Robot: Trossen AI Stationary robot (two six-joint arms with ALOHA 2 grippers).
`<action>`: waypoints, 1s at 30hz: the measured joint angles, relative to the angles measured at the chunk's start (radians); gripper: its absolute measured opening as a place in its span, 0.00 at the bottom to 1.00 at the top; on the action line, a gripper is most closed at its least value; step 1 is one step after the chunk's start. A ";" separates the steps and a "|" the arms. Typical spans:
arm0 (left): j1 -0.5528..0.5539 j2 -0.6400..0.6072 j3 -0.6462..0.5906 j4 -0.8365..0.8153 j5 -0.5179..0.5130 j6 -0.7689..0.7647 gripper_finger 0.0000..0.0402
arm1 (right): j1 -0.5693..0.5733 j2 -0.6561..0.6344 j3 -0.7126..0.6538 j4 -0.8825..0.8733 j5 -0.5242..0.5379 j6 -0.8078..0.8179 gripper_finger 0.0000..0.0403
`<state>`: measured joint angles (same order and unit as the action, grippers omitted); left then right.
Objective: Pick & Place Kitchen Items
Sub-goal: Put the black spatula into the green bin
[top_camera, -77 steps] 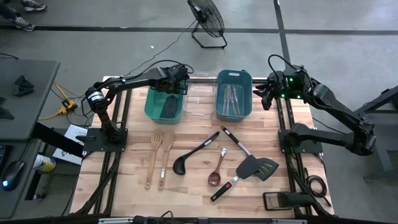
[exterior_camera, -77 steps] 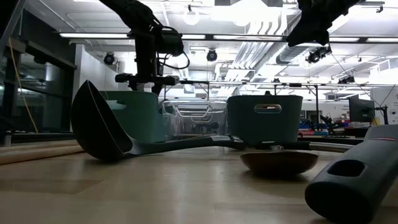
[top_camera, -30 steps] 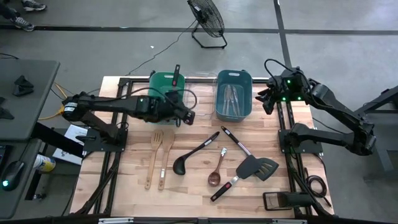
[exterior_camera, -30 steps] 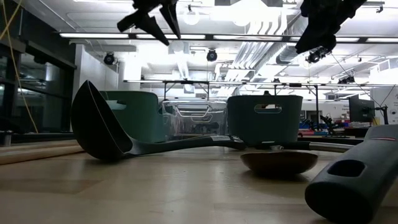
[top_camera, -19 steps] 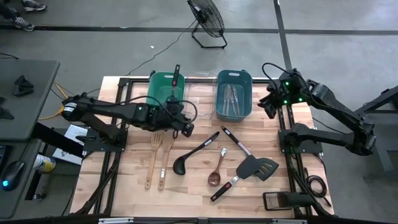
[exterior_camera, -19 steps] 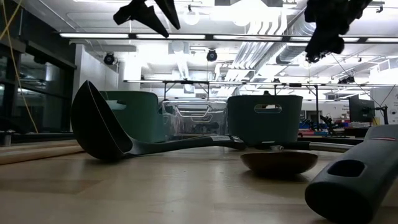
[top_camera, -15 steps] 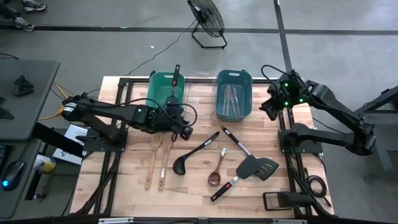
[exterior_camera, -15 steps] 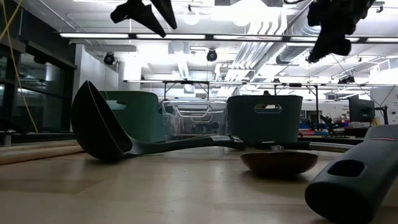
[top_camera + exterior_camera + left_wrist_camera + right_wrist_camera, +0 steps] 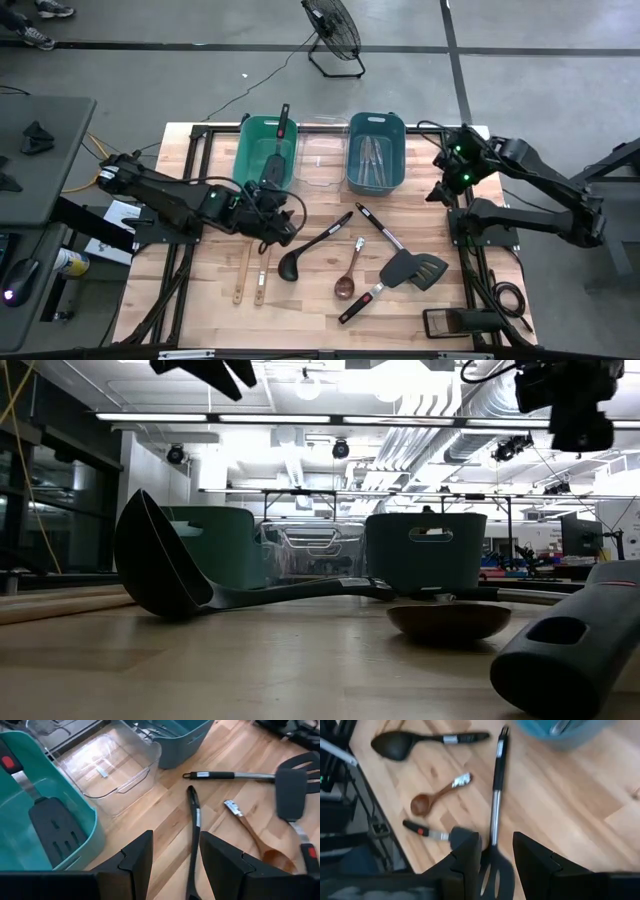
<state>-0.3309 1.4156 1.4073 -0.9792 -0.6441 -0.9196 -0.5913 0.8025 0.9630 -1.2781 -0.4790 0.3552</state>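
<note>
L gripper [image 9: 283, 228] empty, jaws apart, above wooden utensils [image 9: 252, 262] by black ladle [image 9: 312, 247]. R gripper [image 9: 437, 192] empty, jaws apart, at table [image 9: 420, 210] edge. Red-handled spatula [image 9: 277, 150] in green bin [image 9: 247, 150].

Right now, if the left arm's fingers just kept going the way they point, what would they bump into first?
Probably the black ladle: its handle runs up between the left gripper's open fingers. Depth is hard to judge, so the wooden table might come first.
</note>
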 joint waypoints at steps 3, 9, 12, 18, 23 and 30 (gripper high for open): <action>0.001 0.000 0.000 -0.001 0.000 0.021 0.40 | 0.066 -0.011 -0.001 0.010 0.006 0.038 0.28; 0.003 0.001 0.000 0.000 0.013 0.048 0.40 | 0.166 -0.019 -0.001 0.034 0.056 0.110 0.28; 0.003 0.001 0.000 -0.001 0.033 0.080 0.40 | 0.211 -0.019 -0.001 0.034 0.091 0.191 0.28; 0.003 0.001 0.000 -0.001 0.035 0.111 0.40 | 0.318 -0.018 -0.001 0.034 0.171 0.355 0.28; 0.003 0.001 0.000 0.000 0.057 0.136 0.40 | 0.397 -0.004 -0.005 0.037 0.225 0.457 0.28; 0.003 0.001 0.000 -0.002 0.058 0.164 0.40 | 0.513 0.021 -0.115 0.101 0.190 0.620 0.28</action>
<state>-0.3279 1.4162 1.4075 -0.9807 -0.5858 -0.7555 -0.0786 0.8238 0.8478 -1.1774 -0.2885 0.9754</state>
